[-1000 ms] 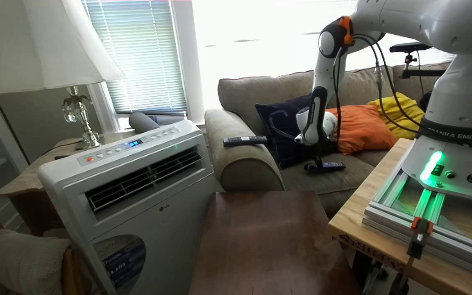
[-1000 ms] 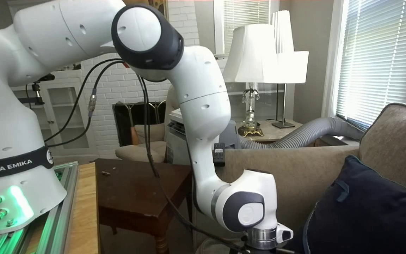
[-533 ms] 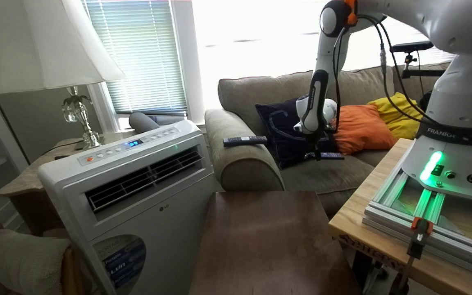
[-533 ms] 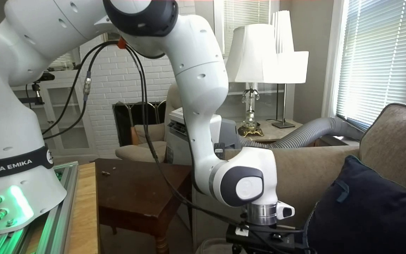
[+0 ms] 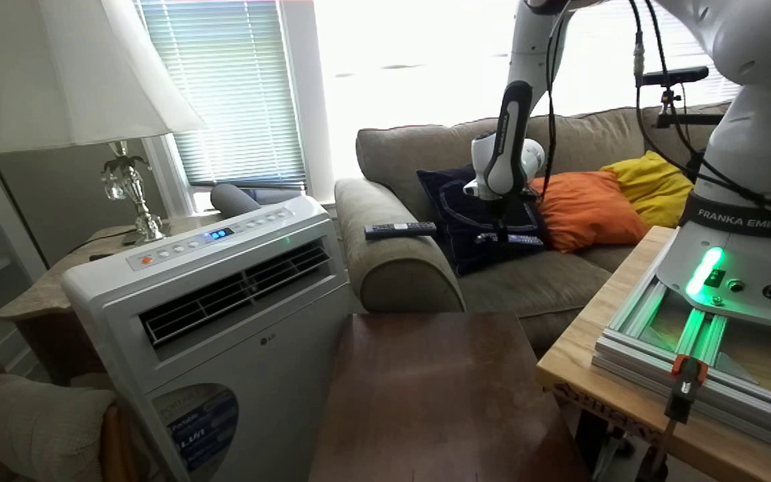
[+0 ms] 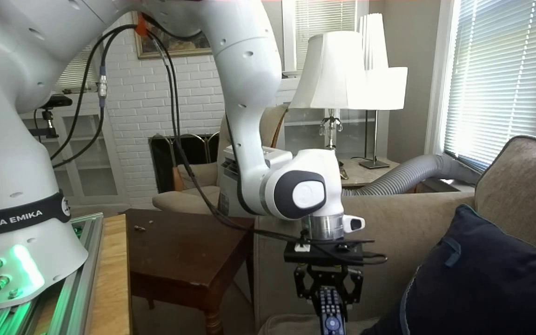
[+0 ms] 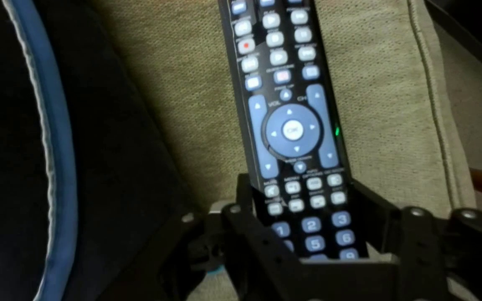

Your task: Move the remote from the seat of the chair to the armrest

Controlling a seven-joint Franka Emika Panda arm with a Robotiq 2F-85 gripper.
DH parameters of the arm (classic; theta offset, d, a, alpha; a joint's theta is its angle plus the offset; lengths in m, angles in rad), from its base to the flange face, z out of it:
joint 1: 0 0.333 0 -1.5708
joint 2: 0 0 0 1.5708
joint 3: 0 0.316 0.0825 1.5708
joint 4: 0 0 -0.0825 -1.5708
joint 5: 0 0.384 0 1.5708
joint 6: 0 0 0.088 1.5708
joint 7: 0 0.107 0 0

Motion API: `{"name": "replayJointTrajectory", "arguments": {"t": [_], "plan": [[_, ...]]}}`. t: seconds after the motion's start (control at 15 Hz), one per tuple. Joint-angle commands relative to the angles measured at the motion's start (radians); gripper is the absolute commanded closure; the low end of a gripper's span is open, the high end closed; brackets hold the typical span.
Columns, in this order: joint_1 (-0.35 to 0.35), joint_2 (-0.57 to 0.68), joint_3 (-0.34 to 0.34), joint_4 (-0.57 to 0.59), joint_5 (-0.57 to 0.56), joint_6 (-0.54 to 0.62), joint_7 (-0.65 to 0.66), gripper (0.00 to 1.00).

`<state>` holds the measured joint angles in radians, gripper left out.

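Perhaps the outer side is the first worry: in an exterior view the AC (image 5: 238,321) stands by the left edge of the brown desk (image 5: 446,395), and the armrest (image 5: 399,261) rises just past the far left corner. Its top is rounded, so the remote (image 7: 293,129), let go off the crest, could slide down toward the AC or back to the seat (image 5: 526,291). The other remote (image 5: 400,230) lies across the armrest near its front; a release aimed at the same spot could stack the two or knock one off. Next along, the navy pillow (image 6: 486,284) leans in the corner beside the armrest, and a low carry could snag it; whether it and the tool (image 7: 301,194) touch I cannot tell.

Beyond the desk's far right corner, the remote hangs above the seat, the tool pinching it across its long sides. The hold looks nearer the end with the number keys (image 7: 314,242), so the longer part juts free; too light a squeeze or a bump could let it pivot or slip.

As it hangs, its keys face up and the long axis runs left to right, roughly along the desk's far edge, the right end a touch lower. The number keys lie toward the armrest, the playback keys (image 7: 275,39) away from it. In the wrist view its top end is cut off.
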<state>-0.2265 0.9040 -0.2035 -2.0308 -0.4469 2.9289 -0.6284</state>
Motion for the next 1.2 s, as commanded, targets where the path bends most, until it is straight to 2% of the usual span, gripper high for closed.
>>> {"name": "replayJointTrajectory", "arguments": {"t": [0.0, 0.13, 0.2, 0.27, 0.73, 0.8, 1.0, 1.13], "plan": [[-0.010, -0.178, 0.045, -0.142, 0.000, 0.009, 0.005, 0.69], [-0.034, -0.246, 0.095, -0.169, 0.025, -0.013, -0.004, 0.69], [-0.006, -0.145, 0.055, -0.089, -0.001, 0.000, 0.002, 0.69], [-0.007, -0.170, 0.064, -0.099, 0.001, -0.005, 0.001, 0.44], [-0.007, -0.150, 0.059, -0.096, 0.000, -0.006, 0.002, 0.44], [-0.007, -0.150, 0.059, -0.096, 0.000, -0.006, 0.002, 0.69], [-0.042, -0.185, 0.123, -0.102, 0.027, -0.048, -0.026, 0.69], [-0.040, -0.209, 0.156, -0.096, 0.041, -0.054, -0.015, 0.69]]}}
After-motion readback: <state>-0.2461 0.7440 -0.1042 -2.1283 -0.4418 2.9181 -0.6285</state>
